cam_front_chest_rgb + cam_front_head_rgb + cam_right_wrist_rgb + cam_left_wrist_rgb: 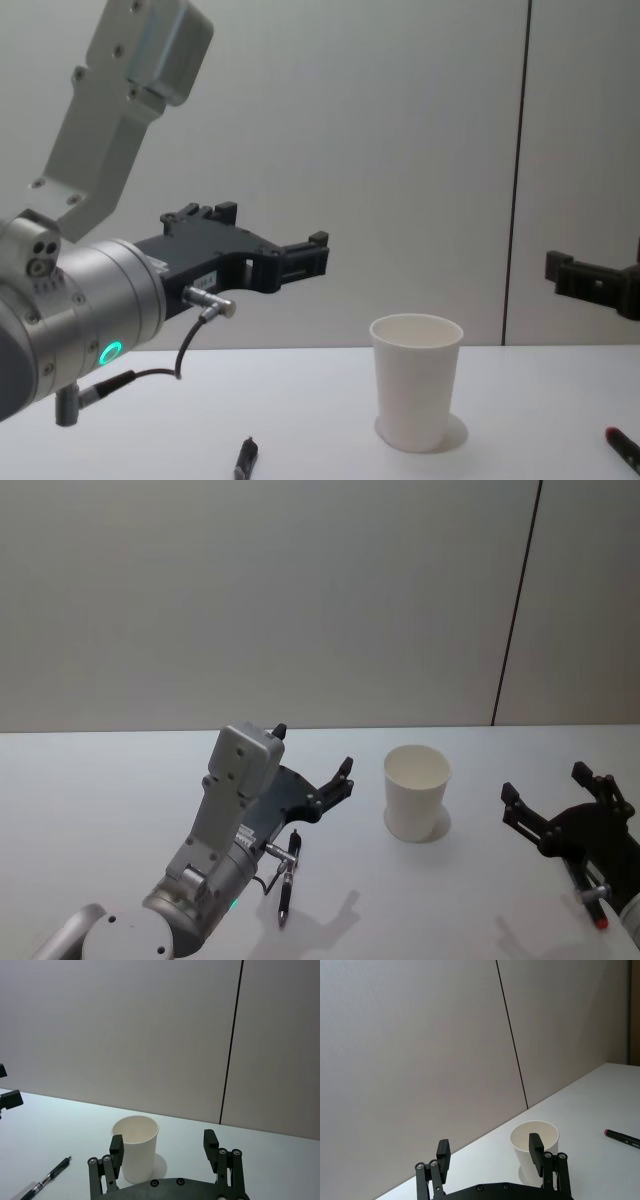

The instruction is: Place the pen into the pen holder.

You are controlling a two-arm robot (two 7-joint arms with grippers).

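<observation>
Left gripper (313, 752), together with its grey arm the largest item present: raised above the table (100, 810), left of the pen holder, pointing toward the back wall.

Right gripper (546, 783): hovers at the right side, apart from the cup, also facing the wall.

Table: white and flat, bearing everything listed below.

Pen holder (417, 795): white paper cup, upright, nothing seen inside, standing mid-table between the two grippers.

Black pen (288, 878): lies flat on the table toward the front, beneath the left arm, left of the cup and apart from it. It is judged the pen to be placed, being nearest the raised arm.

Red-tipped pen (625, 450): lies flat at the front right, near the right gripper.

Hazards, as judged:
- The cup looks light and is unsecured, so an arm passing low beside it could knock it over.
- The pen is thin and lies flat on a hard top, so an off-centre pinch could roll it away.
- A pen let go leaning hard on the rim could tip the cup.
- With two pens present, the wrong one might be picked.

Claw state: the left gripper's fingers (443, 1152) are spread wide, with nothing between them and touching nothing. The right gripper's fingers (117, 1144) are equally wide and empty.
</observation>
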